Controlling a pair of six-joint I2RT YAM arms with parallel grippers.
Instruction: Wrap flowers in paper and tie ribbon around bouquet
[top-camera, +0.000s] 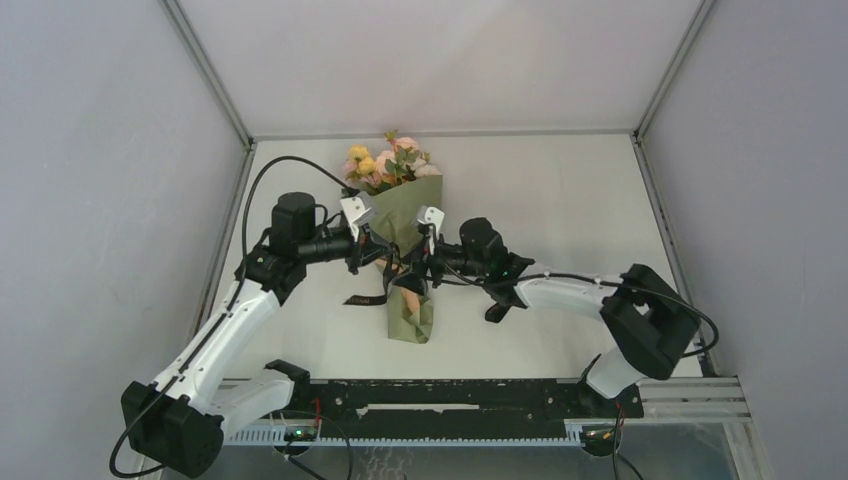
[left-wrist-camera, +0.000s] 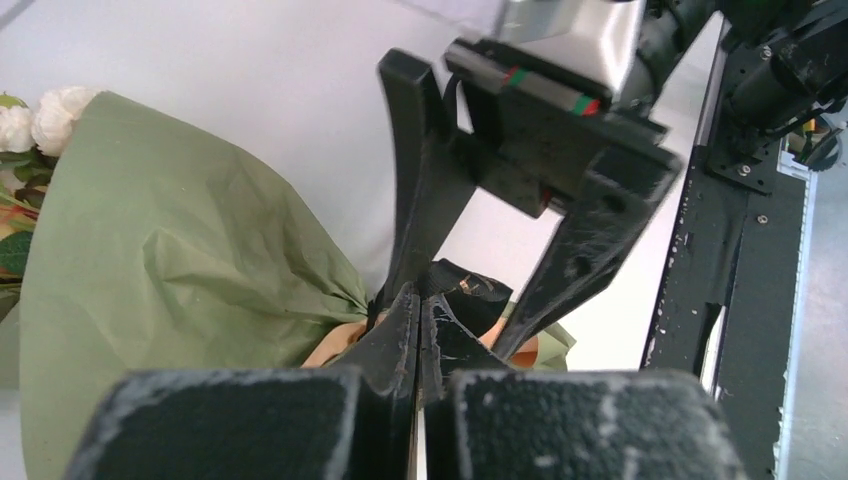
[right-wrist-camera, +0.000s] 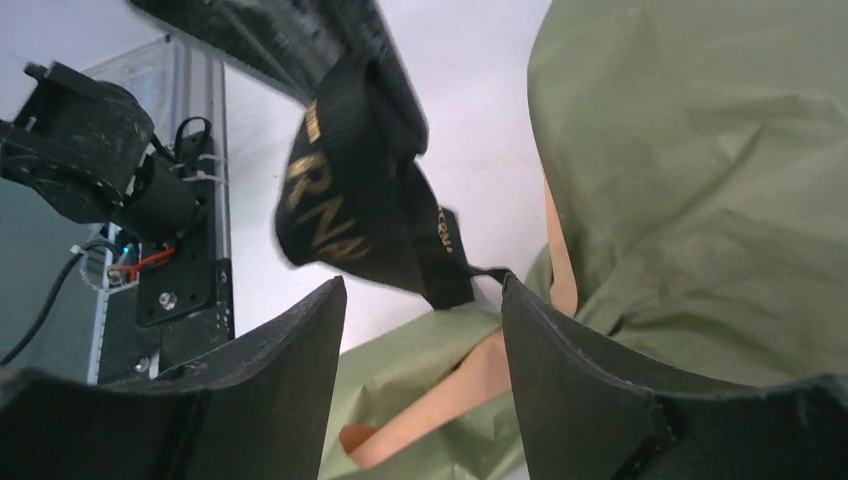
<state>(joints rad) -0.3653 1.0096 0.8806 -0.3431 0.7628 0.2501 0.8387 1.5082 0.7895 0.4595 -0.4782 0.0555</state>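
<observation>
The bouquet lies on the table, its flowers at the far end and the olive paper gathered to a narrow neck with peach lining showing. A black ribbon with gold lettering loops at that neck, and one loose end trails on the table to the left. My left gripper is shut at the neck, with the ribbon pinched at its tips. My right gripper is open opposite it, its fingers straddling the neck. A thin strand of ribbon touches its right fingertip.
The white table is enclosed by grey walls on three sides. A black mounting rail runs along the near edge. The two arms meet over the middle of the table. The cone's tail end points toward the rail.
</observation>
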